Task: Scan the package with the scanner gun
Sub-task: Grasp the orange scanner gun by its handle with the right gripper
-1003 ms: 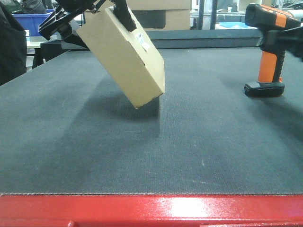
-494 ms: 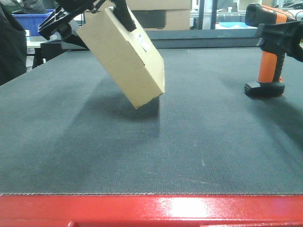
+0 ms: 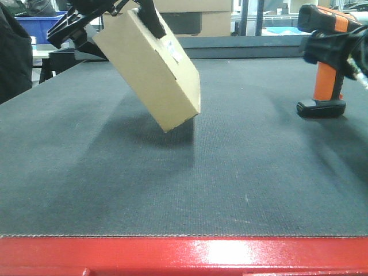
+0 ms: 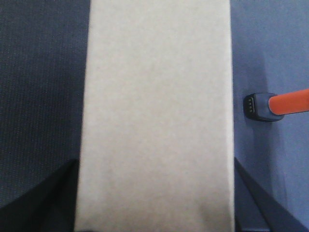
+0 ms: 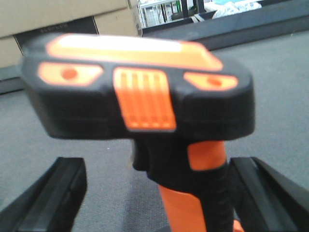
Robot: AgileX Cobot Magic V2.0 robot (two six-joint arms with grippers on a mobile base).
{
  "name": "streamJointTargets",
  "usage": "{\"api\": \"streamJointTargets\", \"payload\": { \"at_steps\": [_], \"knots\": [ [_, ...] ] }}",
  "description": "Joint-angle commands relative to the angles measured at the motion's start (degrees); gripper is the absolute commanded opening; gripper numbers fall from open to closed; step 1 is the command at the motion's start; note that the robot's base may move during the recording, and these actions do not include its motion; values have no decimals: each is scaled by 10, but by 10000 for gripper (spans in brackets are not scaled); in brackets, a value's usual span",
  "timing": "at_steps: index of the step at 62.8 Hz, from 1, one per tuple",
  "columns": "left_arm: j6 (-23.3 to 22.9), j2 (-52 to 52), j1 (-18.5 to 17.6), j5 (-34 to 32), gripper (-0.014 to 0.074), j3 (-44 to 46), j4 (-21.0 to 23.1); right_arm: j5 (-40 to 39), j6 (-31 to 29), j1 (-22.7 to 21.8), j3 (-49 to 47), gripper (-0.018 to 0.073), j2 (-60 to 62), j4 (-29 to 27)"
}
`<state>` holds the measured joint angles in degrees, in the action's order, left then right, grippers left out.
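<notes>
Left claw [image 3: 115,20]: clamping the package [image 3: 152,75], holding it tilted, its low corner near the grey mat [image 3: 184,184].
Scanner gun [image 3: 325,63]: standing upright on the mat, far right.
Right claw [image 5: 159,193]: gaping wide, fingers straddling its handle.

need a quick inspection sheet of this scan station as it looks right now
surface: dark grey mat with a red front edge
job's things: package held tilted, lowest corner close to the mat, contact unclear, white label on its side; scanner gun upright on its base
clutter: nothing seen
grippers: left gripper clamped on the package; right gripper open, fingers either side of the scanner gun's handle
cables: thin light line near the right gripper, likely a cable
surroundings: blue bin and cardboard boxes behind the mat
</notes>
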<state>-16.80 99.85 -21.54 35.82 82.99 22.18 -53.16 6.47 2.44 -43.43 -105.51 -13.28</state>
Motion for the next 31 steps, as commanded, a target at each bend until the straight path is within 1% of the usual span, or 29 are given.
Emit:
{"api": "streamJointTargets", "payload": {
  "at_steps": [1, 31],
  "knots": [
    [2, -6, -4, -6, -111, 1, 4, -9, 1, 0, -16, 510, -16, -10],
    [2, -6, -4, -2, -111, 1, 4, -6, 1, -2, -58, 508, -40, -17]
  ]
}}
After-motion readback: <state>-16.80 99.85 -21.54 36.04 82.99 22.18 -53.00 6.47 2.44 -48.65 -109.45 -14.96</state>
